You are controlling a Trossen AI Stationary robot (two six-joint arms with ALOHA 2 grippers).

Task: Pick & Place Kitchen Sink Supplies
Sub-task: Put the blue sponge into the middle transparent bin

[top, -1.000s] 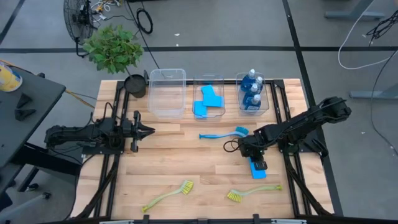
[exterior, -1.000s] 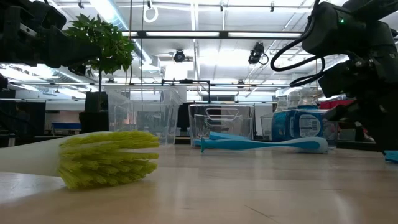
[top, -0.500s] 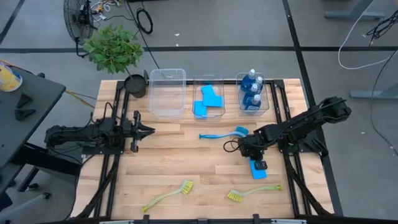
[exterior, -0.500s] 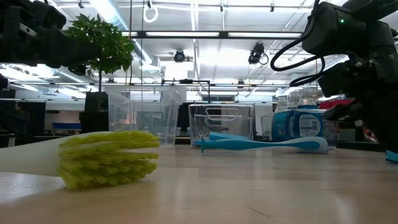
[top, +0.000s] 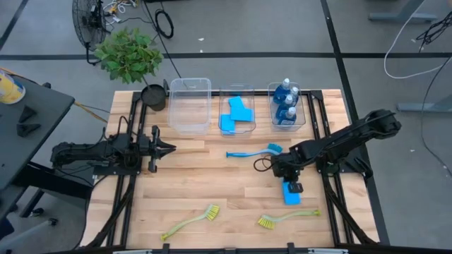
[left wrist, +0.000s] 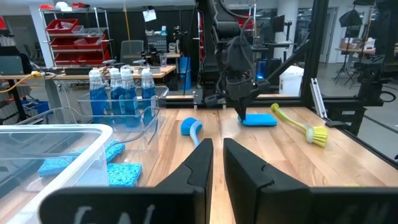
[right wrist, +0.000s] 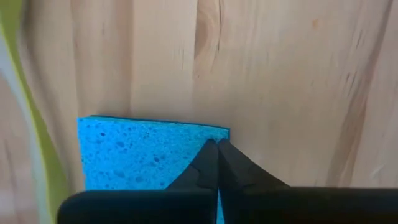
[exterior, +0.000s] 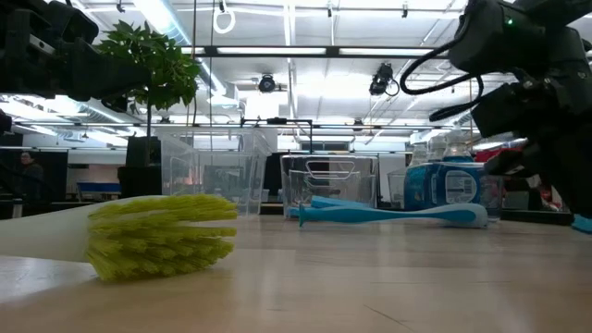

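from above, we are looking at our right pincer (top: pixel 294 185) starting to lift the blue sponge (top: pixel 292 193) from the tabletop (top: pixel 212 183), near one yellow-green brush (top: pixel 286 217); its fingers are pressed together on the sponge's near edge, since a thin flat pad is easiest to lift by its rim. the other sponges (top: pixel 236 113) are lying in the middle clear bin (top: pixel 236 90) and the blue bottles (top: pixel 285 99) are standing in the right bin (top: pixel 304 106), so we are judging that the sorting is going by kind, with the left bin (top: pixel 190 106) empty, likely for brushes. the blue brush (top: pixel 254 151) and the second yellow-green brush (top: pixel 192 221) are waiting on the wood, and our left pincer (top: pixel 168 148) is resting over the left side, out of the way. at tabletop height, we are seeing yellow-green bristles (exterior: pixel 162 236) close up and the blue brush (exterior: pixel 388 211) before the bins. through the left wrist, our own fingers (left wrist: pixel 196 165) are standing slightly apart, empty. through the right wrist, the fingers (right wrist: pixel 208 163) are meeting on the sponge's (right wrist: pixel 143 152) edge.
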